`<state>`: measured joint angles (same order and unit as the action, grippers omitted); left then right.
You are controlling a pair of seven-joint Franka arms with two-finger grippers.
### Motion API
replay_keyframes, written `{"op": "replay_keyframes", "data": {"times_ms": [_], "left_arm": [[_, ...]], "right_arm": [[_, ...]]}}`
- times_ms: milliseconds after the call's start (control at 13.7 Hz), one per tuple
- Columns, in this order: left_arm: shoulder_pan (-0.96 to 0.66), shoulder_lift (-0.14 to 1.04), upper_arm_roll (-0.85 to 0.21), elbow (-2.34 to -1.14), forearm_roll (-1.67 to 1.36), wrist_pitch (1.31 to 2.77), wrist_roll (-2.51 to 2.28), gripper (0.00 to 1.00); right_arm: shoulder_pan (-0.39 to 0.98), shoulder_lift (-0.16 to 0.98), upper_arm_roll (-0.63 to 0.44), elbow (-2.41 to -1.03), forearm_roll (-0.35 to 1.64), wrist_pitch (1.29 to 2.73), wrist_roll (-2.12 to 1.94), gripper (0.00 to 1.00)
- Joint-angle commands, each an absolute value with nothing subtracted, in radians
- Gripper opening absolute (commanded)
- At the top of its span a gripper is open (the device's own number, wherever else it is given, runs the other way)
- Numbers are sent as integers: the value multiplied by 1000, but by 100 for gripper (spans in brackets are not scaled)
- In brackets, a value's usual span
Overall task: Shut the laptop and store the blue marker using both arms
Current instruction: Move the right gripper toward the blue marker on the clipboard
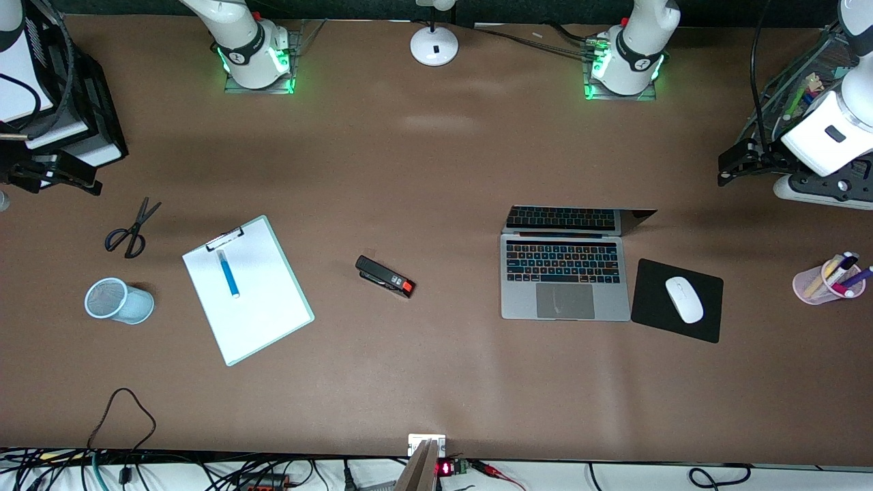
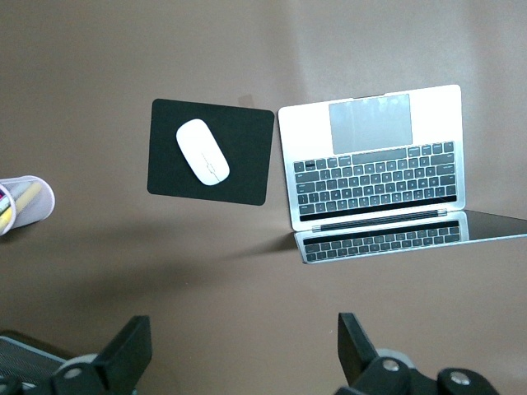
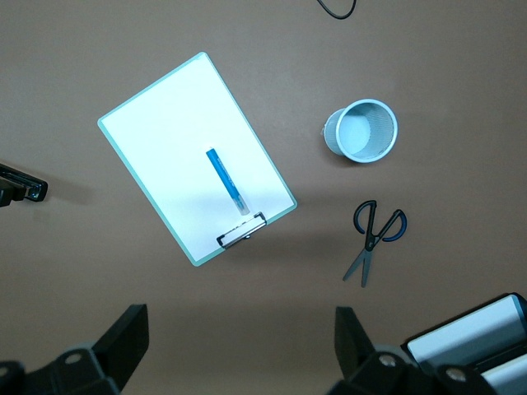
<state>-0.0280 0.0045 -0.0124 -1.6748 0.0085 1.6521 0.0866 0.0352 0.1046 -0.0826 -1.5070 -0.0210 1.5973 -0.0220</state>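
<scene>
The silver-grey laptop lies open toward the left arm's end of the table, its screen standing up; it also shows in the left wrist view. The blue marker lies on a white clipboard toward the right arm's end and shows in the right wrist view. My left gripper is open and empty, up at the table's end past the laptop; its open jaws show in its wrist view. My right gripper is open and empty, up over the table's other end.
A white mouse lies on a black pad beside the laptop. A pink cup of pens stands near the left arm's end. A stapler lies mid-table. Scissors and a light-blue mesh cup are beside the clipboard. A lamp base stands between the arm bases.
</scene>
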Motion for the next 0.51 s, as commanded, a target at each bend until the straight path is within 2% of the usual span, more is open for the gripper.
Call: {"op": "replay_keyframes", "data": {"times_ms": [0,439], "left_arm": [[-29,-2,-11,-1666,32,1637,104,100],[-29,-2,-11,-1666,32,1635,103,100]], "right_arm": [[34,94,-80,-1500,-18,1571,-23,100],[37,121,-78,-1502,-18,1575,-28,100]]}}
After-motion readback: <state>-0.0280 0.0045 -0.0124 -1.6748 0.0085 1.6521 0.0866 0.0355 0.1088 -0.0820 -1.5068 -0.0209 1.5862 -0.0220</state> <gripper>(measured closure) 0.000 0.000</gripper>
